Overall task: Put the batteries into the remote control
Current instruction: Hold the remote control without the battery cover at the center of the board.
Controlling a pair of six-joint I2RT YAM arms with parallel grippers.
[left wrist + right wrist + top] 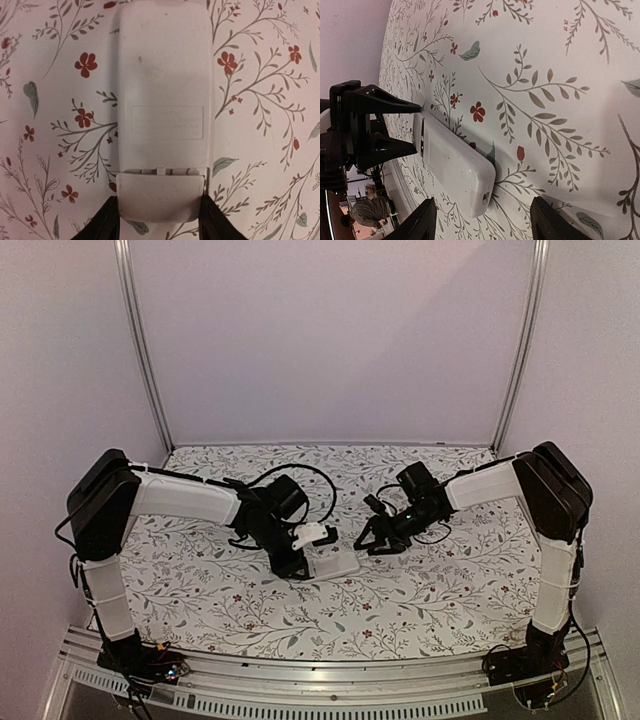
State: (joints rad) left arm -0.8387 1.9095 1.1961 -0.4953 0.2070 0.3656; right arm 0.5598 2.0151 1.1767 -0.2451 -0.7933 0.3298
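Clamped by the left pincer [159, 222]: the remote [162, 100], flat on the counter [45, 150] near its middle, white back up, squeezed from both sides at the cover [160, 195] end. Looks parted only a sliver along the cover seam (hard to say whether slid or merely seated). Further right, aimed at the remote's free end from just beside it, without touching: the right pincer [485, 225], spread wide and carrying nothing. No sign of batteries in any view, neither on the counter nor in either pincer. Judged as the opening step: bracing the body and getting the cover off, with loading not yet begun. Next, probably, calls for a steady left clamp while bringing a right fingertip down onto the cover and sliding it off the end. Awkward, though, given the left fingers [107, 222] pinching the sides of that very cover. May call for regripping farther along the body first, then fetching batteries from wherever hidden.
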